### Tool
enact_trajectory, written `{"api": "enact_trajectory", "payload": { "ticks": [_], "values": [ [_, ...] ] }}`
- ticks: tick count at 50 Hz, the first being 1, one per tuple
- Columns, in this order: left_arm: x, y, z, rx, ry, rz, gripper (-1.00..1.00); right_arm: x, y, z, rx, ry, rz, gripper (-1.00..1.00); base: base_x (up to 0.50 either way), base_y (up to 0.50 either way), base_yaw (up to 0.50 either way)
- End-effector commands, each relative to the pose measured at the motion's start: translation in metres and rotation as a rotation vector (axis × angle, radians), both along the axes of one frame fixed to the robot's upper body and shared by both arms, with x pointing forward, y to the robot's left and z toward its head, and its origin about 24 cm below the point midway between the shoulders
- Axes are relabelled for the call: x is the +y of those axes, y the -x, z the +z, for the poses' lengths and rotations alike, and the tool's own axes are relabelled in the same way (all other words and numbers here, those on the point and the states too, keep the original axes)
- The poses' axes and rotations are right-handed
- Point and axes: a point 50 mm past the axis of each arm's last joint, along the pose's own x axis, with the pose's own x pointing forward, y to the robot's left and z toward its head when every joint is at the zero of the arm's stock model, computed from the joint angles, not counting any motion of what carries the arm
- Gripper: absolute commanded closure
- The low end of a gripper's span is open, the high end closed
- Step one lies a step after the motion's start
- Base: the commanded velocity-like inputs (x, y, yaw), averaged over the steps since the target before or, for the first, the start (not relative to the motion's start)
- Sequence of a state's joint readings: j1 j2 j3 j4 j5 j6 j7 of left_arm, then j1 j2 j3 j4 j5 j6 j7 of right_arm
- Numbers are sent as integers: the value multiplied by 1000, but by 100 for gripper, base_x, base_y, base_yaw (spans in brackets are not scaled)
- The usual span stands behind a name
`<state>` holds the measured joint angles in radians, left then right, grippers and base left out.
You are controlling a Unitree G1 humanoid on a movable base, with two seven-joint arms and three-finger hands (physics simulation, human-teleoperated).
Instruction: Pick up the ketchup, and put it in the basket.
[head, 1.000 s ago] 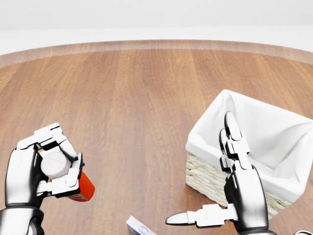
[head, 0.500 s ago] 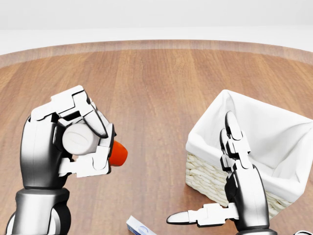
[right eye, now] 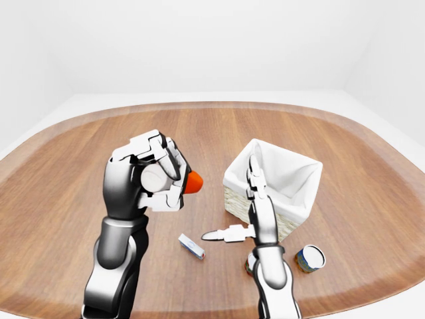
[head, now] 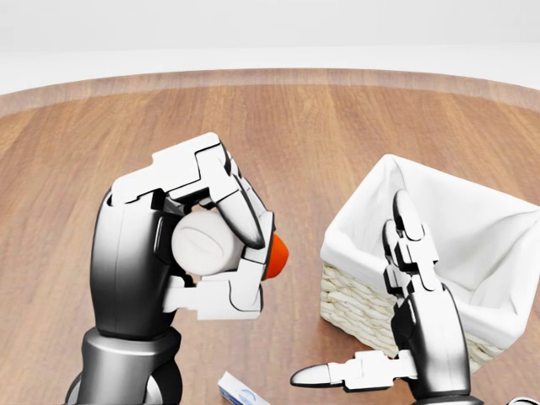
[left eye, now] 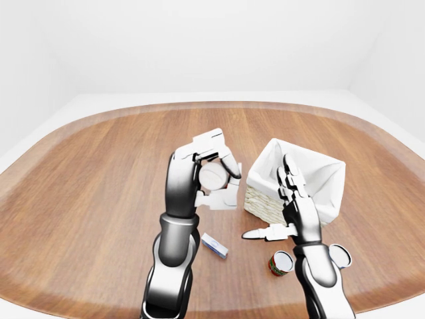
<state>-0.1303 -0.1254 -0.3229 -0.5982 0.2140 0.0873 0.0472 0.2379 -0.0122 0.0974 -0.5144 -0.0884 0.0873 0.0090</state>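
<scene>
Ketchup (head: 274, 256) sits inside the left hand (head: 190, 253), raised above the wooden table (head: 278, 143). Its white cap end faces the head camera, ringed by the fingers (head: 232, 198); only a bit of the red body shows at the hand's right edge (the rest is hidden behind the palm and fingers). The fingers are curled tight round the bottle, top and bottom, gripping it.

In the head view the bottle hangs left of the basket (head: 472, 245), apart from it and not over its opening. The basket is wicker with a white cloth liner.

Right hand (head: 413, 321) stands just beside the basket's near wall, fingers straight and spread, thumb stuck out to the left; it holds nothing.

On the table below: a small white-and-blue box (right eye: 191, 246) and a can (right eye: 310, 258).
</scene>
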Motion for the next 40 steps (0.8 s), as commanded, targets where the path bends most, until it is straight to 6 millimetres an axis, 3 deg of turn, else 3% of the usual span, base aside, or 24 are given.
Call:
{"api": "enact_trajectory", "payload": {
  "ticks": [1, 18, 40],
  "values": [
    [-14, 9, 3, 1, 79, -31, 100, 0, 3, 3, -12, -3, 1, -100, 0, 0, 0],
    [-33, 1, -14, 106, 73, -74, 100, 0, 4, 4, -16, 9, -6, -100, 0, 0, 0],
    [-61, 17, -18, 124, 59, -158, 100, -2, 3, 5, -19, 5, -15, -100, 0, 0, 0]
  ]
}}
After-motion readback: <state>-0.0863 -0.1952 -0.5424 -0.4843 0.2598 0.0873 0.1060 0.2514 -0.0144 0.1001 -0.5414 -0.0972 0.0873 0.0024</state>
